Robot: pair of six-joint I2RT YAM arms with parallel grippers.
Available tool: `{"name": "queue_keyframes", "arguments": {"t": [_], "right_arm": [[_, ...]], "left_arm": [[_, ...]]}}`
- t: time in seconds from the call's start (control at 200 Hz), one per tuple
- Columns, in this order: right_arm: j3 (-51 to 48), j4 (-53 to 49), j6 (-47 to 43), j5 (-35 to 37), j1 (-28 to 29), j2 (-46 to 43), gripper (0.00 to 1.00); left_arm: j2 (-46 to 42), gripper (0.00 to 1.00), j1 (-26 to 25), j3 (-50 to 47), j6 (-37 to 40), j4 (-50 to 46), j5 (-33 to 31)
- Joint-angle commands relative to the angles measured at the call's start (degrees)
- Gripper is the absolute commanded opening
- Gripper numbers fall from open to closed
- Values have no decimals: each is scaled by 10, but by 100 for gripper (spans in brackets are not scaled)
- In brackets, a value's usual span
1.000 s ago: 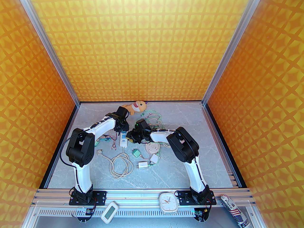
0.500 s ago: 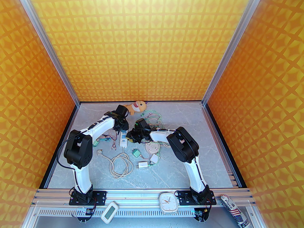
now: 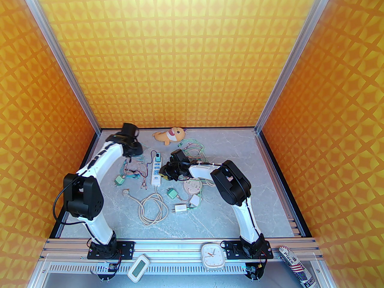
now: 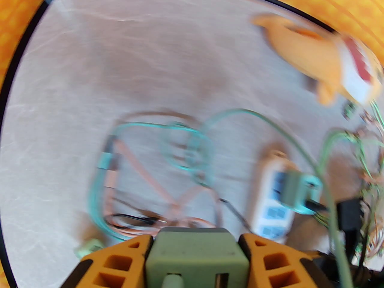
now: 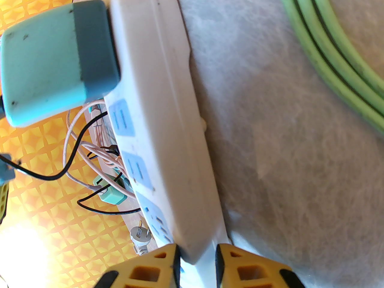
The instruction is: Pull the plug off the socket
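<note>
The white power strip lies on the grey table. Its near end is pinned by the right gripper, whose jaws are closed tight on the strip's edge. Only that end is held, so the strip could be levered out of the grip or dragged sideways if a cord tugs on it.

The plug, a grey-green block, is clamped in the left gripper and is held well apart from the strip, toward the table's far left. From this the pull-off itself is judged done. The remaining danger lies in the release: if the plug is let go from height, it could bounce or land in the wiring.

A teal adapter is seated in the strip's far end. It could be knocked loose or the strip tipped if an arm sweeps across it.

Thin pink, teal and black cords are looped on the table between the plug and the strip. Whether one of them is attached to the plug cannot be told. If one is, it could be drawn taut and the strip pulled along.
</note>
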Motion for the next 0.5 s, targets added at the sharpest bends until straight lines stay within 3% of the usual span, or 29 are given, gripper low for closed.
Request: {"name": "queue_keyframes", "arguments": {"t": [0.0,0.235,0.495], "right_arm": [[-20,-112,-11,45,3,32,26],[-20,-114,-13,46,3,27,26],[-20,-117,-15,48,3,23,26]], "left_arm": [[-19,28,39,-17,26,-4,-12],[-6,29,135,-56,31,31,-12],[50,30,202,-67,42,42,-32]]}}
